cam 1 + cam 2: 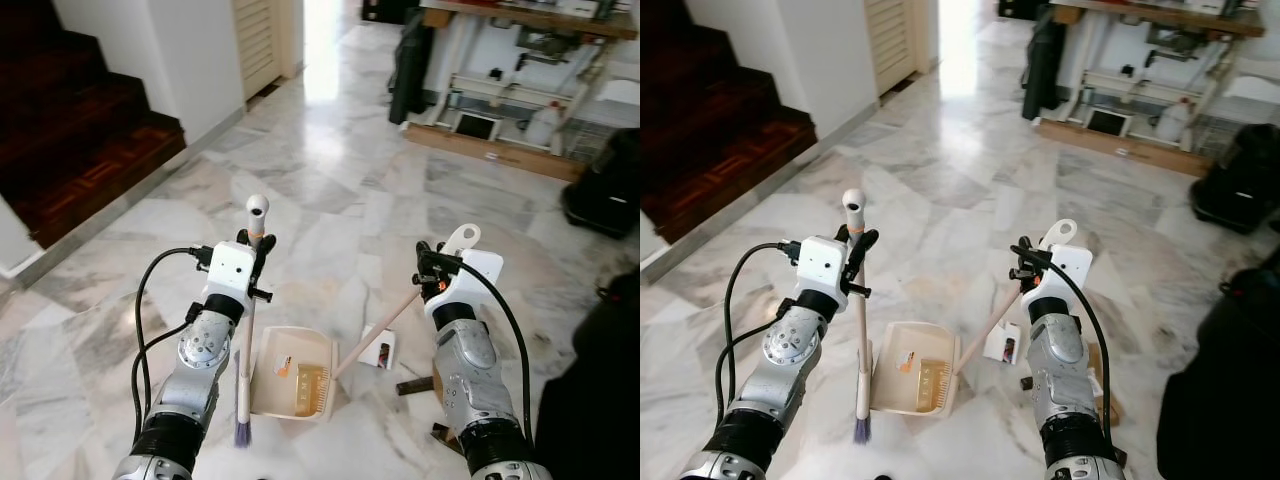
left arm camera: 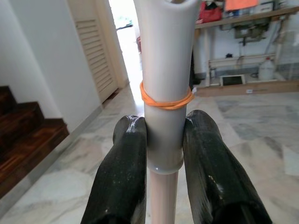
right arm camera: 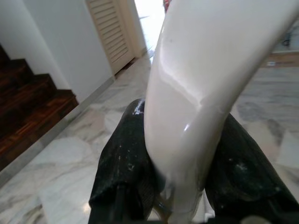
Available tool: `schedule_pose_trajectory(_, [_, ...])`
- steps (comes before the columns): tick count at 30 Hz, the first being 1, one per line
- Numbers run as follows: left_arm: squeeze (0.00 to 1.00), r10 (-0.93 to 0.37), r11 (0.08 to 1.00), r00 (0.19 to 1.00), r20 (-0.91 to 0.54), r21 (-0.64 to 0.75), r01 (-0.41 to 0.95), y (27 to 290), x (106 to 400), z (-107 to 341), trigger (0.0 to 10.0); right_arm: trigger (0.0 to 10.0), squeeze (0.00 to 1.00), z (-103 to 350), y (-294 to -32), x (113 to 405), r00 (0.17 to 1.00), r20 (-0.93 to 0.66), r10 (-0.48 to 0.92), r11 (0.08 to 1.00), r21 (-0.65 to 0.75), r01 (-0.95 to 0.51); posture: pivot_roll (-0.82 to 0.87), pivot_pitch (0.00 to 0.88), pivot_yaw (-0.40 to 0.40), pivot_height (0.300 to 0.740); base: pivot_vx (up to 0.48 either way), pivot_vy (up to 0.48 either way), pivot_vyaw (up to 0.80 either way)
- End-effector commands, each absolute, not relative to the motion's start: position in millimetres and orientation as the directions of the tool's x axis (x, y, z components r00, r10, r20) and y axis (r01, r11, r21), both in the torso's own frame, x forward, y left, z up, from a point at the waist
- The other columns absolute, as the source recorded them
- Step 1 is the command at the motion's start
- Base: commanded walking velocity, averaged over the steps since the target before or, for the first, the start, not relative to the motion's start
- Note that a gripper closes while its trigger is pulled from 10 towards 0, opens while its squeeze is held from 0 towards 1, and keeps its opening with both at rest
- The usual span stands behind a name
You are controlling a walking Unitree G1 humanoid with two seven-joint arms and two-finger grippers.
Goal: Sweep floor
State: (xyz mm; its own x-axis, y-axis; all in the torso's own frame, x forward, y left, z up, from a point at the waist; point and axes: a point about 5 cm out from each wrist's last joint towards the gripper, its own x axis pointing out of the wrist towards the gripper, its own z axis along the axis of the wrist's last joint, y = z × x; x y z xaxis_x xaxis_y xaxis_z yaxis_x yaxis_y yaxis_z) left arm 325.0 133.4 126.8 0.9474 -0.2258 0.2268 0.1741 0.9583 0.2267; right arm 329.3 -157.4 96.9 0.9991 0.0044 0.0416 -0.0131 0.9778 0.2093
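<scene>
My left gripper is shut on the white handle of a broom that stands nearly upright, its purple bristles on the marble floor. An orange rubber band circles the handle just above the fingers. My right gripper is shut on the cream handle of a dustpan; the handle slants down to the pan, which lies flat on the floor beside the bristles. A small orange scrap lies inside the pan.
A small white packet lies on the floor right of the pan. Dark wooden stairs rise at the left. A workbench with clutter lines the far right, a dark bag beside it. A louvred door stands ahead.
</scene>
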Motion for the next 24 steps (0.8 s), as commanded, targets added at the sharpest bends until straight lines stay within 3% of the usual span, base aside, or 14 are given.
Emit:
schedule_pose_trajectory(1, [0.00,-0.223,0.959,0.940,0.259,0.231,0.164,133.0,329.1,136.3,10.0,10.0,0.00,108.7,-153.4,334.8,0.995,0.095,0.005,0.973,0.229,-0.027,0.01,0.000,-0.036,0.740,0.000,0.000,0.80])
schedule_pose_trajectory(24, [0.00,-0.192,0.961,0.953,0.233,0.243,0.134,141.2,327.7,131.0,10.0,10.0,0.00,107.0,-149.1,334.0,0.996,0.089,0.024,0.972,0.231,-0.044,0.01,0.000,-0.032,0.740,0.000,0.000,0.80])
